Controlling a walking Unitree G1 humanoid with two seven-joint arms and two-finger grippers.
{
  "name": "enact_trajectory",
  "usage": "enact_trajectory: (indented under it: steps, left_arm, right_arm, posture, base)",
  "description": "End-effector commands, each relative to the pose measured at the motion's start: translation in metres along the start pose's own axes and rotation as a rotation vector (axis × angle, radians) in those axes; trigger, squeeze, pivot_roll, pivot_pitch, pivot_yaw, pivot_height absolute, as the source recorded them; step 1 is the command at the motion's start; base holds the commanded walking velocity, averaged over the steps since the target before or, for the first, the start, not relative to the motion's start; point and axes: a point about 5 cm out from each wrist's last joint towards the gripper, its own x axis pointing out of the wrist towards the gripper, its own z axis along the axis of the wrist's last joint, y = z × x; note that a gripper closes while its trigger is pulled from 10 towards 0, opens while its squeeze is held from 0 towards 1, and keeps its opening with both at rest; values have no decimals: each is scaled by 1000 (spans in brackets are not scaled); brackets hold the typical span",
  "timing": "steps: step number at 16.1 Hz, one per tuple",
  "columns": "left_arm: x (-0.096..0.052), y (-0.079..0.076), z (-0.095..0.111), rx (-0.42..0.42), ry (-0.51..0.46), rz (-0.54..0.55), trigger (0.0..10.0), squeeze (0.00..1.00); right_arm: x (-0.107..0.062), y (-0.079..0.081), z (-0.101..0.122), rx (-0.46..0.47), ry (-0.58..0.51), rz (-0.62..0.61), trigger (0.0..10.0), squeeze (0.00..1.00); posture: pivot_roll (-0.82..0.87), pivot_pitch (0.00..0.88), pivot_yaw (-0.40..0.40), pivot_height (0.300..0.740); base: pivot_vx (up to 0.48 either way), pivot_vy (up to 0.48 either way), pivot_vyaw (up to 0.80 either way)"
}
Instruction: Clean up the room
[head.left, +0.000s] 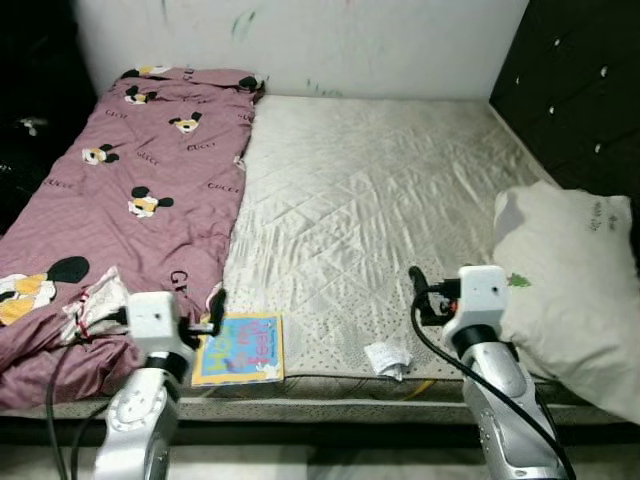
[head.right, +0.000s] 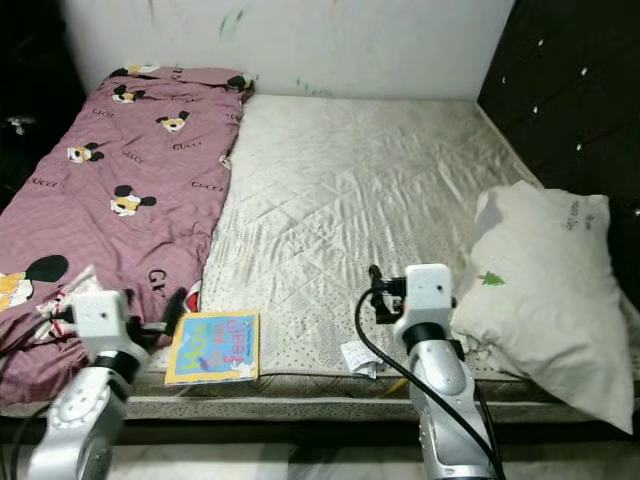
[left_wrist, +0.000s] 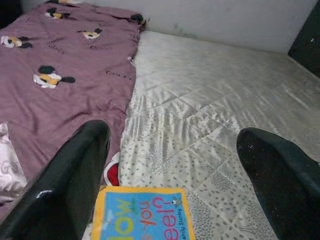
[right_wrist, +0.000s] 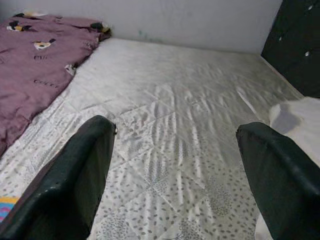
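**A:** What did we log along the left side of the bed?

**B:** We recorded a mauve blanket (head.left: 150, 170) printed with cartoon mice, spread over the left part of the mattress (head.left: 380, 190). A crumpled pale cloth (head.left: 95, 305) lay on the blanket's near edge. Our left gripper (left_wrist: 170, 175) hung just above that near edge, fingers spread wide and holding nothing.

**A:** And next to it?

**B:** We entered one children's book (head.left: 238, 348), blue and yellow cover, flat on the mattress's front edge, just below the left gripper's fingers (left_wrist: 75, 170). A small red item (left_wrist: 113, 174) showed beside the blanket hem, too hidden for us to identify.

**A:** Toward the middle and right?

**B:** We listed a crumpled white paper scrap (head.left: 388, 358) at the front edge, near our right arm. Our right gripper (right_wrist: 175, 175) hovered over bare quilted mattress, fingers wide apart, empty. Furthest right we noted a cream pillow (head.left: 570, 290) tilted against the dark tufted headboard (head.left: 580, 90).
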Motion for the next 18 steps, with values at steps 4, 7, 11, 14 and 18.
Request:
enact_trajectory:
  steps: [4,7,11,14,18]
  left_arm:
    - [0,2,-2,31,12,-11,10000,0]
    - [5,-1,0,44,9,-42,10000,0]
    - [11,-6,3,46,-18,-82,10000,0]
    - [12,-5,3,52,-22,-71,10000,0]
    - [12,-3,3,56,-34,-58,10000,0]
  right_arm:
    - [0,-2,-1,16,-2,-39,10000,0]
    - [1,-3,-2,32,-8,-67,10000,0]
    - [4,-4,0,22,-20,-71,10000,0]
    - [6,-2,0,17,-27,-52,10000,0]
    - [9,2,0,14,-25,-20,10000,0]
  posture:
    - [-23,14,20,740]
    - [-33,5,48,740]
    - [-38,0,44,740]
    - [-28,0,29,740]
    - [-22,0,19,740]
  base:
    - [0,0,-102]
    - [0,0,-800]
    - [146,0,-114]
    - [167,0,0]
    - [0,0,0]
